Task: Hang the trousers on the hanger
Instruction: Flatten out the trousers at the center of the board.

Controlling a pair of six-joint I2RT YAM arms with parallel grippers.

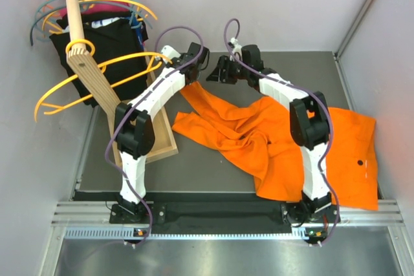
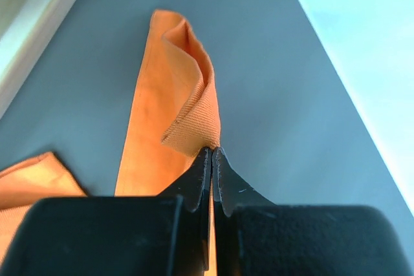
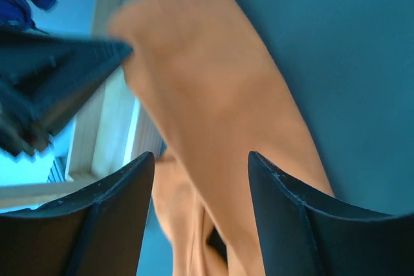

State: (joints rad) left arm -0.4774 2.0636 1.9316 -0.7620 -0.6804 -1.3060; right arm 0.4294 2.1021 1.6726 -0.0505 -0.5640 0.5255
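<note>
Clearly the step in hand is getting hold of one trouser leg before any hanging begins. The trousers (image 1: pixel 259 137) lie crumpled on the table to the right of the wooden stand (image 1: pixel 97 85), with one leg end lifted toward it. The left gripper (image 2: pixel 212 153) is pressed together on the hem of that leg, just right of the stand. The right gripper (image 3: pixel 200 156), a little further from the stand, has its jaws spread but still short of the same leg, the cloth not yet between them. The hanger (image 1: pixel 129 56) sits on the stand itself, its arms sweeping out to the left, untouched. Next, I judge, the right jaws must shut on the cloth so both arms can stretch the leg and feed it over the hanger's lower bar. The table (image 1: pixel 213 172) is a flat dark grey surface right of the stand, closed in by pale walls; black garments (image 1: pixel 110 43) hang behind the stand.
</note>
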